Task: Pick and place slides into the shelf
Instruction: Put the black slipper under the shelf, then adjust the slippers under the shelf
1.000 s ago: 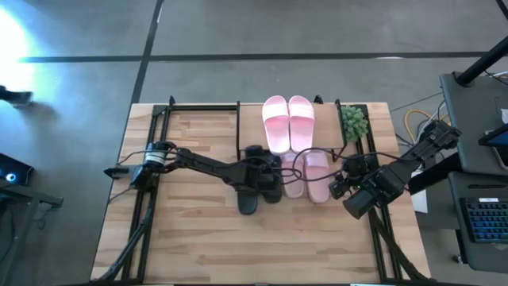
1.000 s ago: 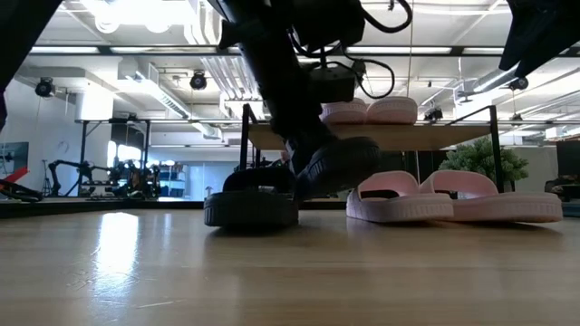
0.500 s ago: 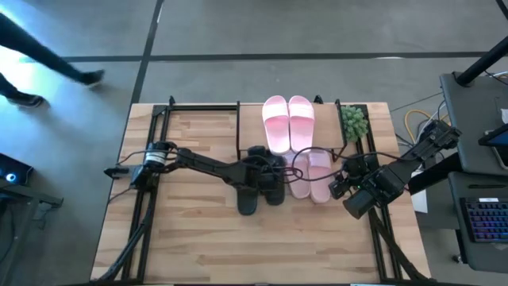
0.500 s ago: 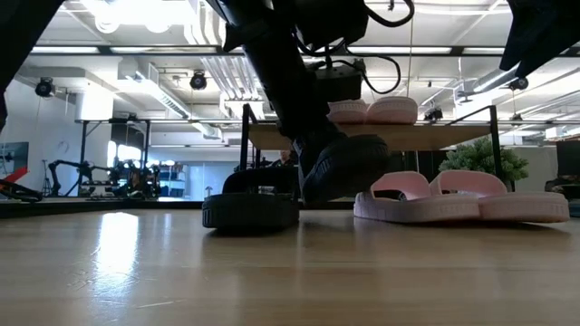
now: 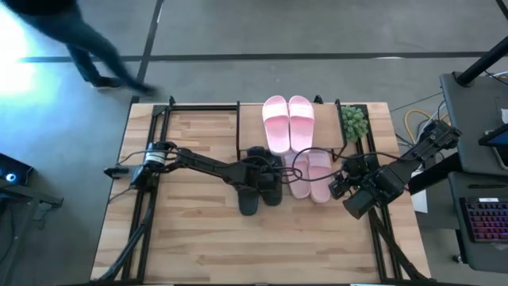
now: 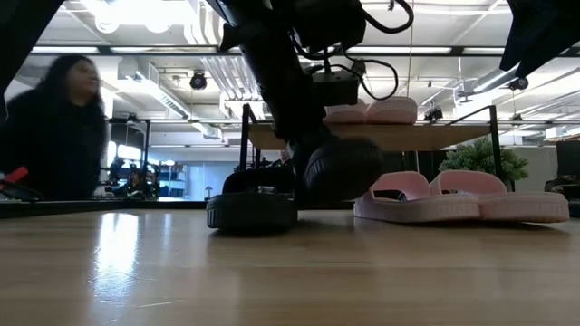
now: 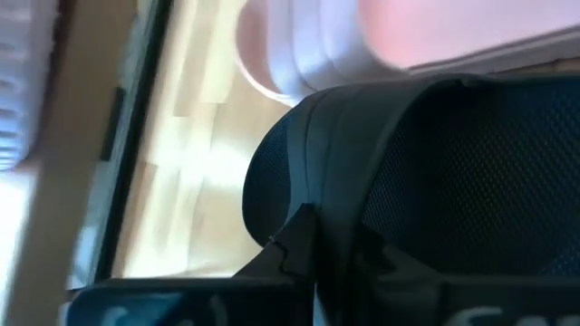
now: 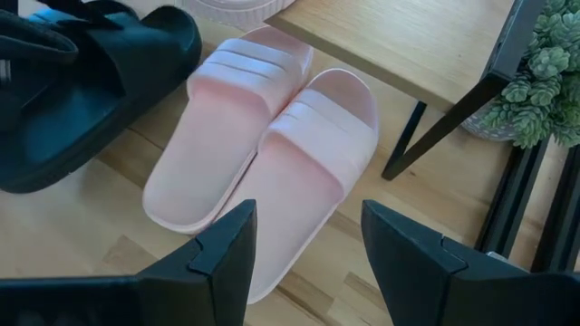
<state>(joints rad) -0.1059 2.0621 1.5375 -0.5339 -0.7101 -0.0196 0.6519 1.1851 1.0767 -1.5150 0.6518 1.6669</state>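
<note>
The left gripper [image 5: 266, 176] reaches in from the left across the wooden surface [image 5: 190, 238] and has hold of a black slide [image 6: 343, 168], its fingers closed on the slide. In the low view that slide is lifted off the surface and tipped, one end raised toward the shelf [image 6: 453, 136]. In the left wrist view the black slide's strap fills the space right against the fingers (how wide the fingers stand cannot be told there).

The second black slide [image 5: 248, 200] lies flat on the surface just left of the held one and slightly nearer, its long axis running near to far.

A pale pink pair [image 5: 288, 121] sits side by side on top of the shelf, long axes near to far. Another pale pink pair [image 8: 263, 163] lies on the surface just right of the black slides, partly under the shelf's near edge; its long axes also run near to far, tilted a little.

The right gripper [image 8: 304, 244] hovers near that lower pink pair, to its right, with its fingers spread apart and holding nothing. A small green plant [image 5: 354, 122] stands at the shelf's right end. A person [image 6: 54, 127] shows beyond the surface at far left.
</note>
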